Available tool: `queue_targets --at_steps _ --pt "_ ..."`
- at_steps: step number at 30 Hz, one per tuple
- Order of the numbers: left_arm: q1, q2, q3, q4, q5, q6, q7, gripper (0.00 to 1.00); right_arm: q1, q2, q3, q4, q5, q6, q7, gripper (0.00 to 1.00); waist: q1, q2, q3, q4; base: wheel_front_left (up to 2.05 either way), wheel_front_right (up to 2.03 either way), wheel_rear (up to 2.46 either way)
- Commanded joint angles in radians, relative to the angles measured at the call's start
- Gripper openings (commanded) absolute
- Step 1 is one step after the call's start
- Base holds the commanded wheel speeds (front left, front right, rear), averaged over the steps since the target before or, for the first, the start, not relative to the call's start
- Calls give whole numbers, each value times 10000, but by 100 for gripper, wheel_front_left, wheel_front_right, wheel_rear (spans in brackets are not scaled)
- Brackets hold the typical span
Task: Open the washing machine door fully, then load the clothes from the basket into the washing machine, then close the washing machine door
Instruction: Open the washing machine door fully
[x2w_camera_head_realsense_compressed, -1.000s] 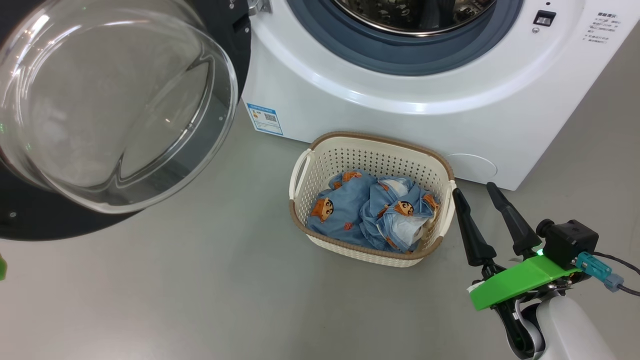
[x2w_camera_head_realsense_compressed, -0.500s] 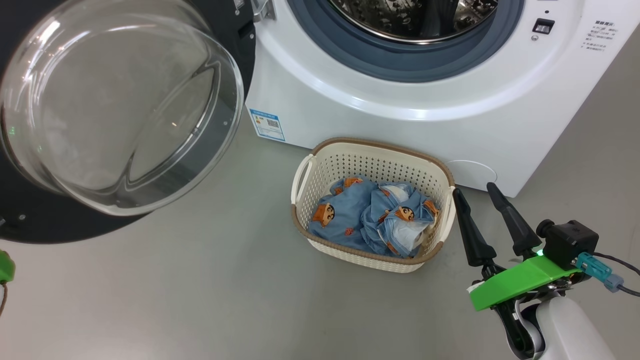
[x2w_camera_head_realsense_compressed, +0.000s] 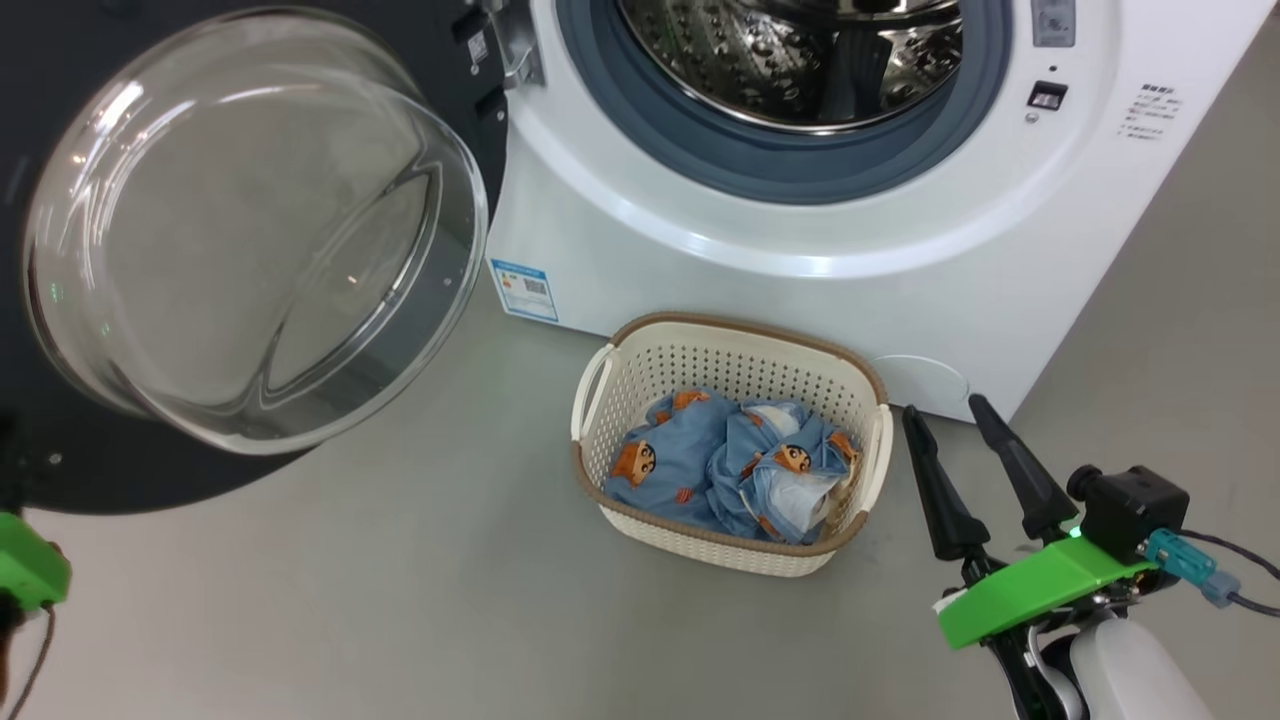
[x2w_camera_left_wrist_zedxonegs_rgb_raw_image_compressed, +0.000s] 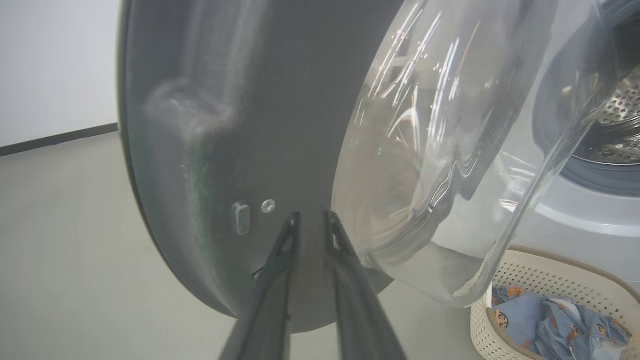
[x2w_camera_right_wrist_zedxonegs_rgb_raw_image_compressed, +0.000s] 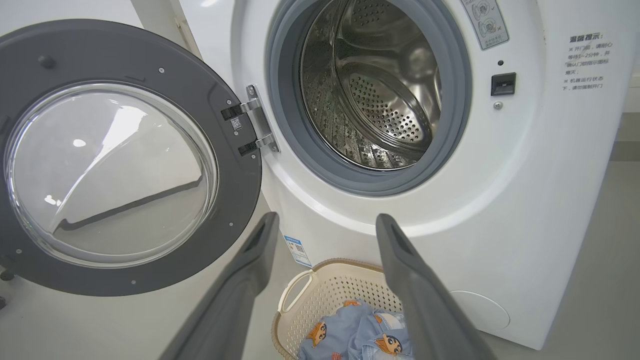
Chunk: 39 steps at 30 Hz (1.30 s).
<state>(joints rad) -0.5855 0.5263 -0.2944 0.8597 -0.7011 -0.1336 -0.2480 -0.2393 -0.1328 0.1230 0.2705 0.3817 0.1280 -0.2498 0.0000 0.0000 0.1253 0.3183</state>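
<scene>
Grey floor (x2w_camera_head_realsense_compressed: 400, 600) fronts the washing machine (x2w_camera_head_realsense_compressed: 800, 260): its door (x2w_camera_left_wrist_zedxonegs_rgb_raw_image_compressed: 210, 150) stands open leftward, my left pincer (x2w_camera_left_wrist_zedxonegs_rgb_raw_image_compressed: 313, 216) narrow at it, right pincer (x2w_camera_head_realsense_compressed: 943, 406) wide by the basket (x2w_camera_head_realsense_compressed: 740, 325) of clothes (x2w_camera_head_realsense_compressed: 700, 470) in front; unheld, the door may swing shut.

Just left of your right claw (x2w_camera_head_realsense_compressed: 942, 405) sits the basket (x2w_camera_head_realsense_compressed: 730, 325), with the clothes (x2w_camera_head_realsense_compressed: 730, 460) in it. Ahead of the claw, behind the basket, stands the washing machine (x2w_camera_head_realsense_compressed: 800, 260) — its door (x2w_camera_head_realsense_compressed: 250, 230) hangs well off to the claw's left. Your left claw (x2w_camera_left_wrist_zedxonegs_rgb_raw_image_compressed: 312, 215) points close at that door's inner face.
</scene>
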Motion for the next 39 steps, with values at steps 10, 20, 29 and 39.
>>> queue_targets --at_steps 10,20,29,39 --pt "1248 350 1202 -2280 226 376 -135 100 255 -173 460 -271 171 27 -120 100 0 0 -514 -634 0 0 0" --pt "3388 -226 1812 -5163 412 1179 -136 100 414 -273 718 -340 306 27 -120 100 0 0 -907 -1740 0 0 0" --pt "4583 -763 1734 -7168 402 1760 -137 100 388 -385 836 -382 316 27 -120 100 0 0 -992 -2575 0 0 0" --pt "5169 -1609 1584 -7751 836 2011 -137 100 377 -499 912 -320 264 27 -120 100 0 0 -1139 -3231 0 0 0"
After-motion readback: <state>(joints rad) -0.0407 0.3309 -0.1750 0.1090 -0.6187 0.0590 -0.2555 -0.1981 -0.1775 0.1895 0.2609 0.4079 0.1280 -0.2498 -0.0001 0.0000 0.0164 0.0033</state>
